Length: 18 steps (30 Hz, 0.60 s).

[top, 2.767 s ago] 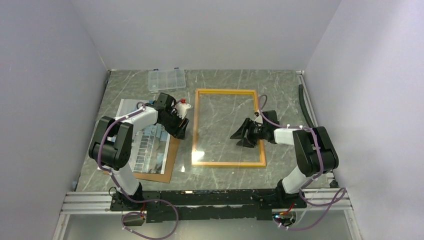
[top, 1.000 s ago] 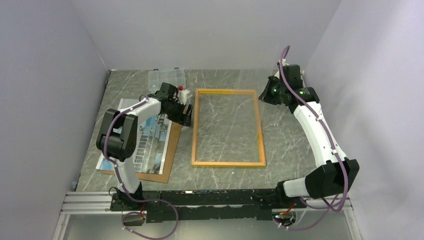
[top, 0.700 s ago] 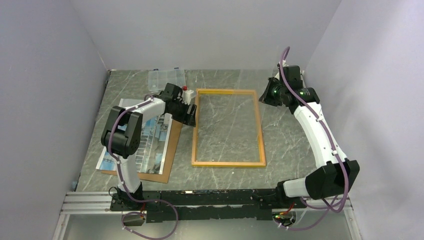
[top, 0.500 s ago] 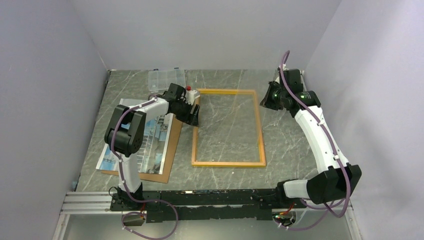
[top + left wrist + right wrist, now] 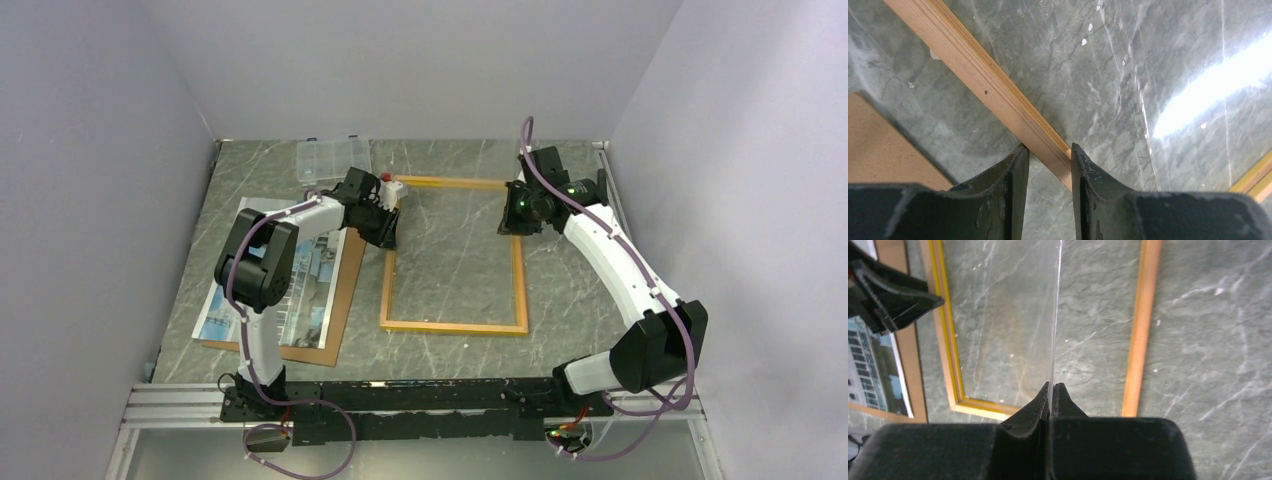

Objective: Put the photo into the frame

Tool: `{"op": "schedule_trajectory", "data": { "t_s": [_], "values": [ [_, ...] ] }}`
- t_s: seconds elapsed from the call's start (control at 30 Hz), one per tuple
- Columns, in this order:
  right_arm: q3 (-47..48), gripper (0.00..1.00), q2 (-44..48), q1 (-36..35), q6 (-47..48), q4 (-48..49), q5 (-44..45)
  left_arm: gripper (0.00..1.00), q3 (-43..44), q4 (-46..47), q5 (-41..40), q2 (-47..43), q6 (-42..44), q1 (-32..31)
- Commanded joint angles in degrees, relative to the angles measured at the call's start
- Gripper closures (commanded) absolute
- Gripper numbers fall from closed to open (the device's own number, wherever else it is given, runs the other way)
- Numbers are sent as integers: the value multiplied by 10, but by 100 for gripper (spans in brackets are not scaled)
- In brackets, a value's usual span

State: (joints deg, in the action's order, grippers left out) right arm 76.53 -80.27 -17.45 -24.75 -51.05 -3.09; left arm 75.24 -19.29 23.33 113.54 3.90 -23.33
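Observation:
The frame (image 5: 455, 327), thin and yellow-orange edged, lies mid-table. My left gripper (image 5: 388, 222) is at its left rail. In the left wrist view its fingertips (image 5: 1049, 150) press both sides of the frame's wooden rail (image 5: 973, 70). My right gripper (image 5: 508, 215) hangs over the frame's far right part. It is shut (image 5: 1052, 387) on a thin clear pane (image 5: 1055, 315), seen edge-on above the frame (image 5: 1142, 315). The photo (image 5: 300, 280), a building against blue sky, lies to the left on the brown backing board (image 5: 335, 310), away from both grippers.
A clear plastic compartment box (image 5: 332, 158) sits at the back left, just behind the left gripper. Grey walls enclose the table on three sides. A dark strip (image 5: 603, 195) runs along the right wall. The arm bases' rail lines the near edge.
My left gripper moved right from the backing board's corner to the frame's left rail and closed on it. The right arm lifted the clear pane from the frame.

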Motion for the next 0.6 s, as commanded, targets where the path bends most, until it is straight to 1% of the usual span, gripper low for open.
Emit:
{"op": "schedule_trajectory", "data": {
  "t_s": [0.0,0.33,0.43,0.5,0.57],
  "values": [
    [11,100,17,-14,-24,23,-28,74,6,13,-57,18,60,-4],
    [10,100,21,-15,-60,51,-84,77,-21,22,-70,-9,117,-9],
    [-3,100,28,-16,-72,71,-102,77,-18,15,-65,-10,109,-9],
    [-9,100,30,-17,-76,77,-103,75,-15,4,-54,-11,96,-9],
    [-6,100,32,-16,-74,80,-101,68,-11,-8,-42,-18,78,-9]
  ]
}}
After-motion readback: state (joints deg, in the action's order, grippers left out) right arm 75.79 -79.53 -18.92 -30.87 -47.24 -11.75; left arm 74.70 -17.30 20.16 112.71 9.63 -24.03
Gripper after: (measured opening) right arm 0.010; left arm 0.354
